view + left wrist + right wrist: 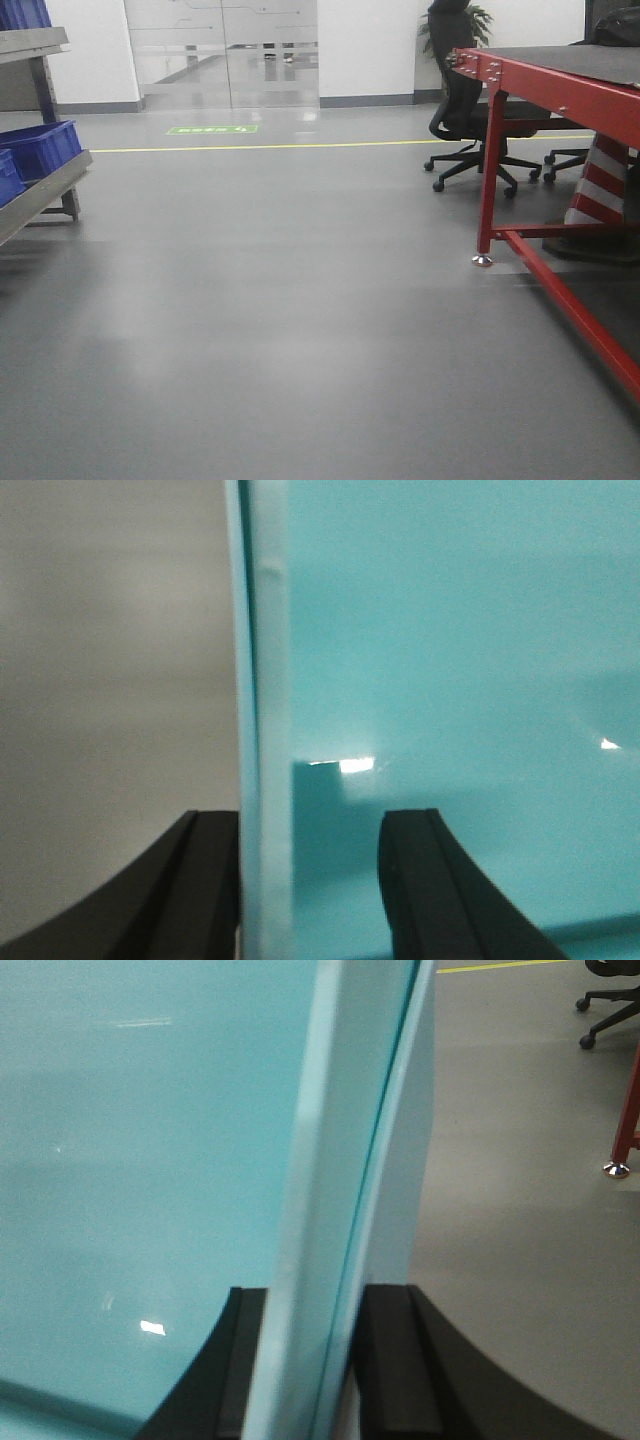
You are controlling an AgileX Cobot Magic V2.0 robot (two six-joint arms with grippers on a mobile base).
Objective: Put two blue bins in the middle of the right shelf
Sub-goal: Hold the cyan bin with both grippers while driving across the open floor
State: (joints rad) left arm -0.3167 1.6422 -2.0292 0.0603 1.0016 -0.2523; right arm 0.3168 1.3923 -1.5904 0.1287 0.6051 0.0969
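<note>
A pale light-blue bin (450,630) fills the left wrist view, and my left gripper (310,820) is shut on its left rim, with one finger (200,880) outside and the other inside. In the right wrist view the same pale blue (150,1110) fills the left side. My right gripper (315,1295) is shut on its right rim, a finger (395,1360) on either side. A thin dark seam runs along that rim, and I cannot tell whether it marks one bin or two nested. The front view shows neither bin nor grippers. The right shelf is out of view.
A grey metal shelf (40,190) at the left edge carries dark royal-blue bins (40,145). A red-framed table (560,80) stands at the right, with a black office chair (470,120) and a red-white striped cone (600,185) beyond it. Grey floor with a yellow line (300,146) lies ahead.
</note>
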